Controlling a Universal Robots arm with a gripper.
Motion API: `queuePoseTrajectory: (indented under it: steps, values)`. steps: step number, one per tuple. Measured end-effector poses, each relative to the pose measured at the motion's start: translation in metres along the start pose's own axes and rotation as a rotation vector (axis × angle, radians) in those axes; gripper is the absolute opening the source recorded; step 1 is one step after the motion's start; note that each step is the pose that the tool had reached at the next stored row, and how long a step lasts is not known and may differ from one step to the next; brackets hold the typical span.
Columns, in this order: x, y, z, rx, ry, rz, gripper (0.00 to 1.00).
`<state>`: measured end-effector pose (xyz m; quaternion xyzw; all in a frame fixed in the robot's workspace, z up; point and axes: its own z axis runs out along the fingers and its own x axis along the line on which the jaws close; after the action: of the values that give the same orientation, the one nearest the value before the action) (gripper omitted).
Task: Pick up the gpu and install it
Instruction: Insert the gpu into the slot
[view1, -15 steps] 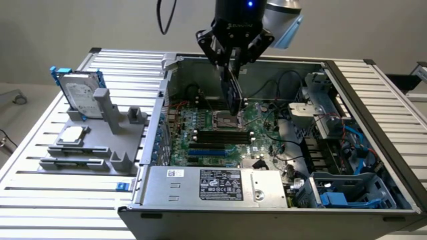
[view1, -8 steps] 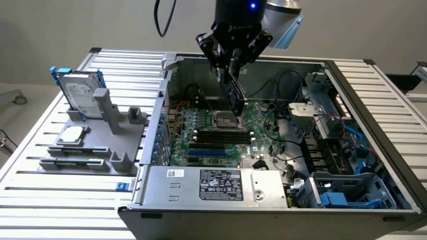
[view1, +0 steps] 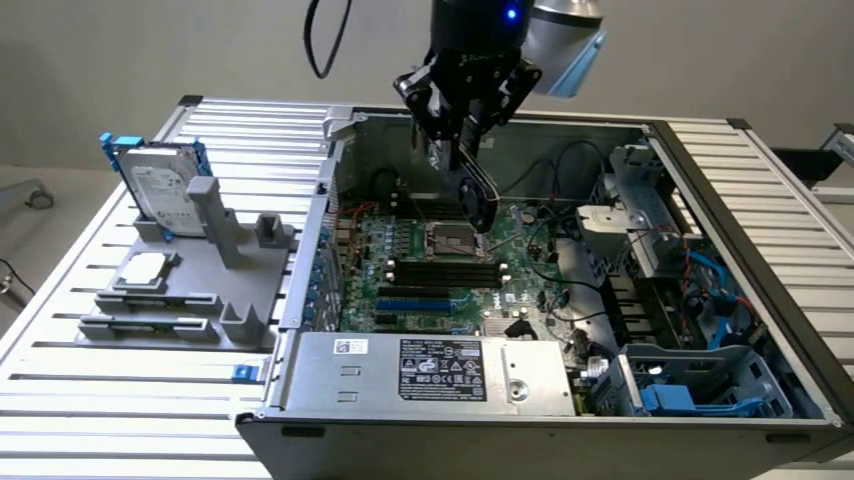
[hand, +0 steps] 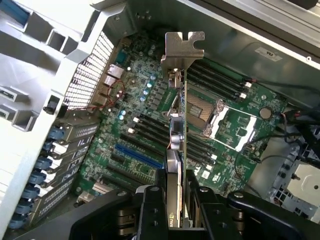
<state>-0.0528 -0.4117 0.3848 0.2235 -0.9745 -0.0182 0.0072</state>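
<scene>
- Gripper (view1: 463, 148) of black metal, hanging from the arm, is clamped on a thin flat gpu card (view1: 481, 200), with one finger (hand: 150, 212) pressed against each face.
- The gpu card hangs below the fingers, edge down and slightly tilted, in the air above the green motherboard (view1: 514, 245), not touching it.
- From the wrist view the card appears edge-on, with its silver metal bracket (hand: 184, 47) at the end farthest from the fingers.
- An open grey metal computer case (view1: 534, 445) holds the motherboard, cables and a silver power supply box (view1: 347, 372).
- On the exterior view's left, a grey plastic holder (view1: 187, 290) carries an upright silver hard drive in a blue frame (view1: 163, 195) and a small square silver chip (view1: 147, 268).
- A white label (view1: 441, 370) on the power supply carries print too small to read.
</scene>
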Motion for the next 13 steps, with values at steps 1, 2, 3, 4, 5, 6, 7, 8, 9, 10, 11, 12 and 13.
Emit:
queuePoseTrajectory:
  steps: [1,2,3,4,5,6,7,8,9,10,11,12,13]
  values:
    - [0.0000,0.0000,0.0002,0.0005,-0.0002,-0.014,0.27]
    - [0.0000,0.0000,0.0004,0.0009,-0.0005,-0.028,0.27]
    - [-0.0001,-0.0001,0.0006,0.0014,-0.0008,-0.042,0.27]
    - [-0.0001,-0.0001,0.0008,0.0019,-0.0011,-0.055,0.27]
    - [-0.0002,-0.0001,0.0010,0.0023,-0.0013,-0.070,0.27]
    - [-0.0002,-0.0001,0.0012,0.0027,-0.0015,-0.084,0.27]
    - [-0.0002,-0.0002,0.0014,0.0032,-0.0016,-0.100,0.27]
    - [-0.0002,-0.0002,0.0016,0.0036,-0.0016,-0.114,0.27]
    - [-0.0003,-0.0002,0.0019,0.0040,-0.0017,-0.129,0.27]
    - [-0.0003,-0.0002,0.0021,0.0044,-0.0018,-0.144,0.27]
    - [-0.0003,-0.0002,0.0024,0.0047,-0.0018,-0.159,0.27]
    - [-0.0003,-0.0002,0.0027,0.0051,-0.0019,-0.175,0.27]
    - [-0.0003,-0.0003,0.0029,0.0054,-0.0018,-0.191,0.27]
